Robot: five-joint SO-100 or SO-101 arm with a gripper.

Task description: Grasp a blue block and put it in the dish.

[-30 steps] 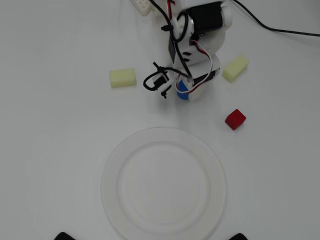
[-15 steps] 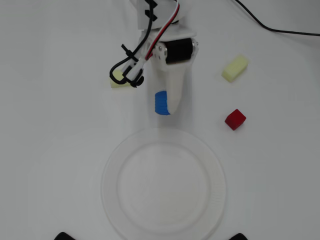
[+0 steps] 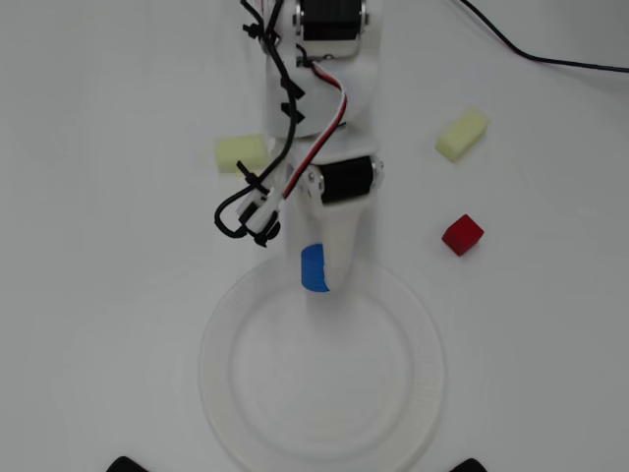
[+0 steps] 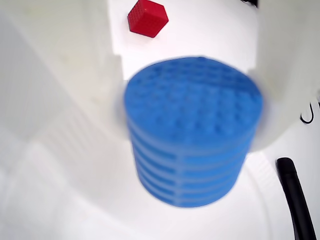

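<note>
Block [image 3: 313,268], blue, sits clamped in the gripper [image 3: 317,272] over the dish [image 3: 413,393] rim at 12 o'clock. Judged light and rigid; its ribbed side should take the pinch without slipping. Overhead, the white finger [image 3: 339,246] hides part of it, and whether it clears the rim cannot be told

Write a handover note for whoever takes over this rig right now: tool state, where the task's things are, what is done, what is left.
Tool: shut on the blue block, clamped between both fingers in the wrist view.
Blue block: carried in the tool, over the upper rim of the dish in the overhead view; height above it cannot be told.
Dish: holds nothing.
Red cube and two pale yellow blocks lie on the table, outside the dish.
Done: grasp.
Left: move over the dish's middle, lower, release.
</note>
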